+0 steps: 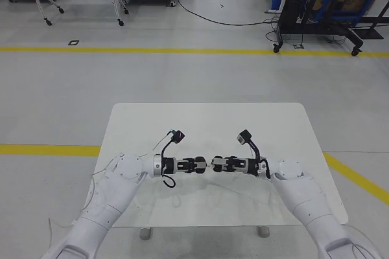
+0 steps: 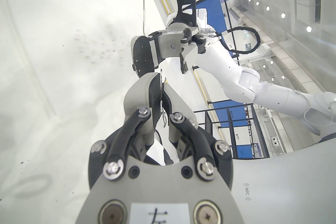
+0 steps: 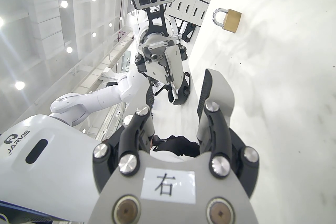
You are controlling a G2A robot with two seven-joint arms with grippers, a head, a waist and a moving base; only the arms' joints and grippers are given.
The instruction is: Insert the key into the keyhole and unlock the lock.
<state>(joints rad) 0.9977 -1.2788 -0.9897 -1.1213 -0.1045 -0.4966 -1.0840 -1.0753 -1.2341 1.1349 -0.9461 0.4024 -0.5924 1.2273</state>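
Your white table [image 1: 207, 123] has both arms meeting above its middle, wrists turned to face each other. The right gripper [image 3: 178, 83] is half open, closing on the far end of what the left one holds. The left gripper [image 2: 158, 87] is pinched tight on a thin metal blade, which I take to be the key [image 2: 160, 77].

The padlock [image 3: 231, 20] lies flat on the table, apart from both grippers, and its shackle [image 3: 216, 16] looks seated. Expect the brass body to be dense, rigid and smooth, so it may slide under a light touch. Have the left gripper, once free, take it across the broad faces, leaving the end opposite the shackle free for the keyhole.

The key is light and stiff but could pivot between the pads, so hold that pinch firm until the right gripper has it.
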